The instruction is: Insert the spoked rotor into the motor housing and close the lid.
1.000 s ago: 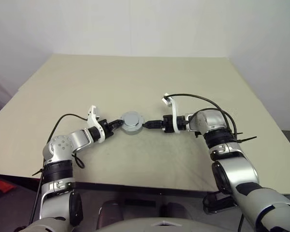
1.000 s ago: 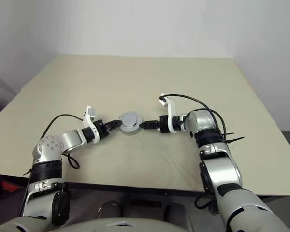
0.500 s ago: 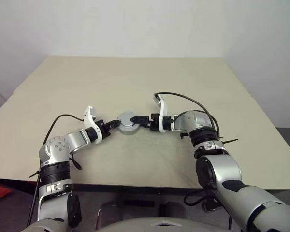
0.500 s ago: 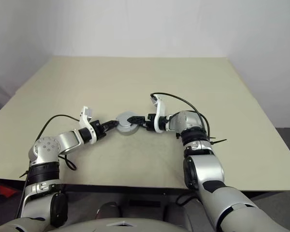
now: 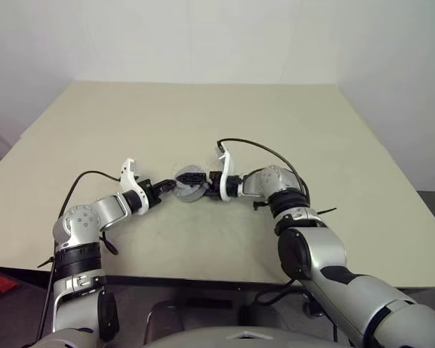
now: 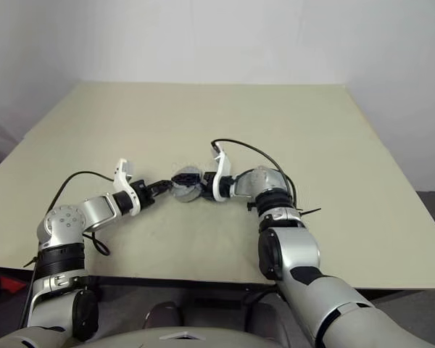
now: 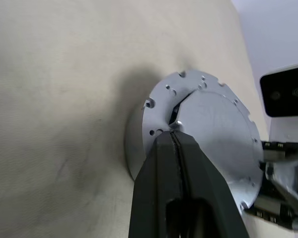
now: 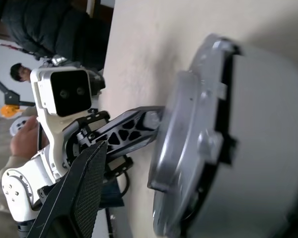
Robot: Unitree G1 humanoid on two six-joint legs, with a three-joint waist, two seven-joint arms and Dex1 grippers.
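— Beige counter (image 5: 290, 130): where is the housing (image 5: 191, 190)?
— Mid-counter, flat, axis vertical, lid (image 7: 216, 134) on top.
— Fingers?
— Left gripper (image 5: 172, 185) closed at the rim; right gripper (image 5: 196, 176) spread over the lid.

Brushed silver metal lid (image 7: 216, 129); matt beige table (image 5: 203, 116); matt-black left claw (image 7: 176, 144).

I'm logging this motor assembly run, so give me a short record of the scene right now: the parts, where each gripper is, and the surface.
surface: beige table
motor housing: flat on the table, between the two grippers
lid: silver disc lying on top of the housing
left gripper: shut, tips at the lid's edge
right gripper: open, reaching over the lid from the other side
spoked rotor: cannot tell
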